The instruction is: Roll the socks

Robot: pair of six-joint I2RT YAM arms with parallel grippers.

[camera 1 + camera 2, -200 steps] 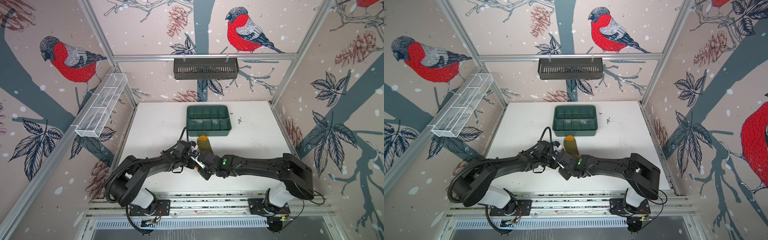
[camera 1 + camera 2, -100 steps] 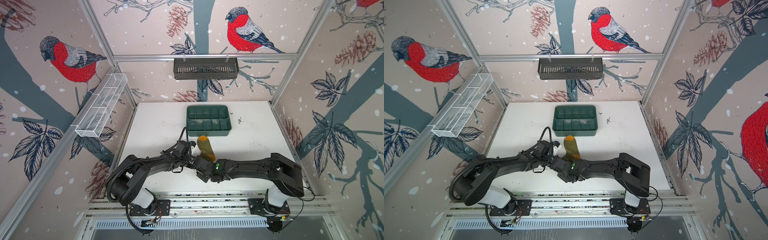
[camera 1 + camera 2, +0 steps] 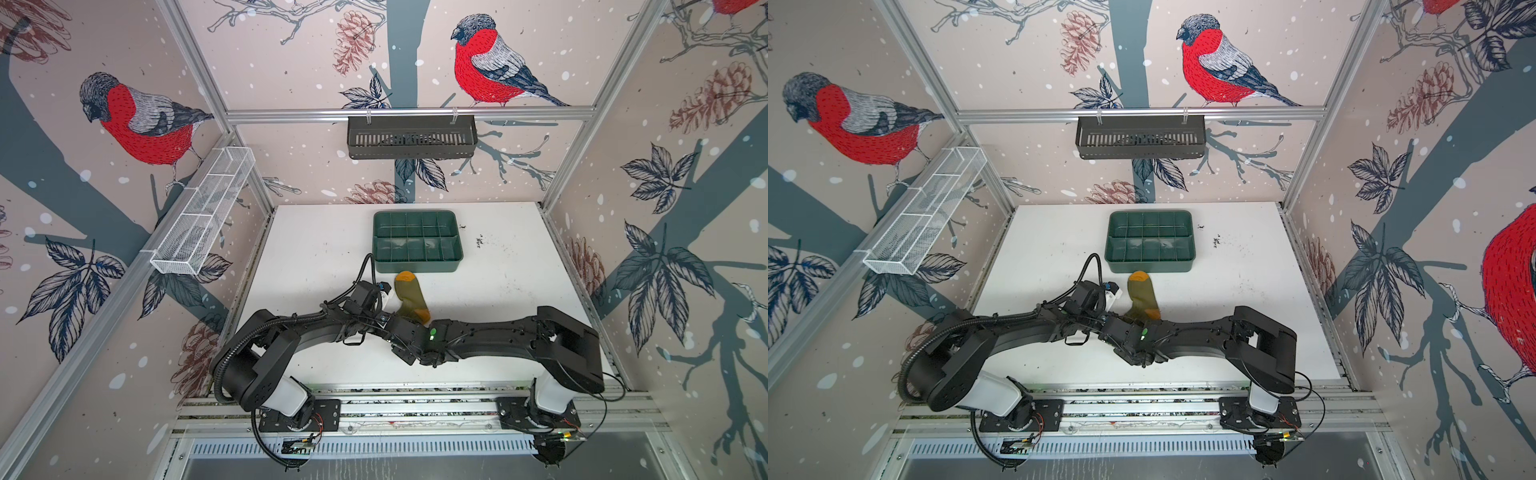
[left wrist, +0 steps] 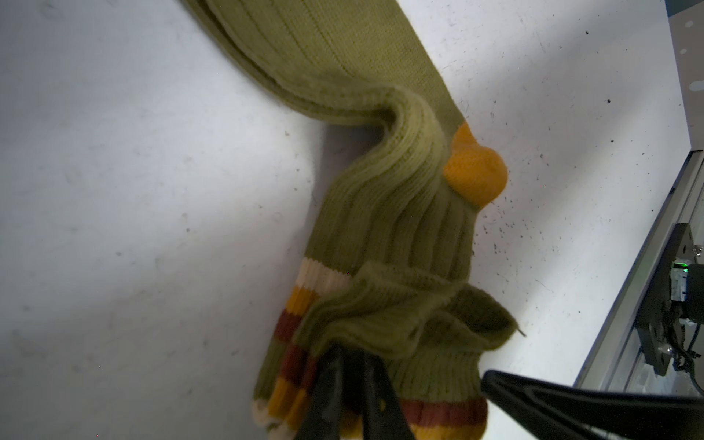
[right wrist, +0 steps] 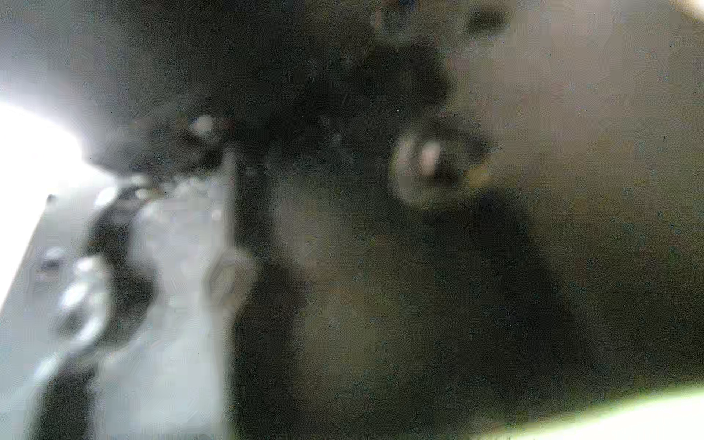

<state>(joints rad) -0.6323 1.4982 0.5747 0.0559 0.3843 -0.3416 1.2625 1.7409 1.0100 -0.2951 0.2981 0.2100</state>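
Barely begun: olive-green knit socks [image 4: 381,213] with orange heel lying unrolled ahead of left gripper [image 4: 350,381], itself clamped on folded striped cuff. Right gripper [image 3: 400,334] alongside, opening impossible to tell. Whole roll remaining.

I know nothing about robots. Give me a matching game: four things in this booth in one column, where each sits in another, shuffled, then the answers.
Things
1. socks
2. green tray
3. black basket
4. white wire basket

Places
A. hanging high at the back
B. hanging high on the left side
C. standing on the table, beyond the socks
D. lying on the table, cuff pinched in the shut left gripper

Pairs: 1-D, 2-C, 3-A, 4-B
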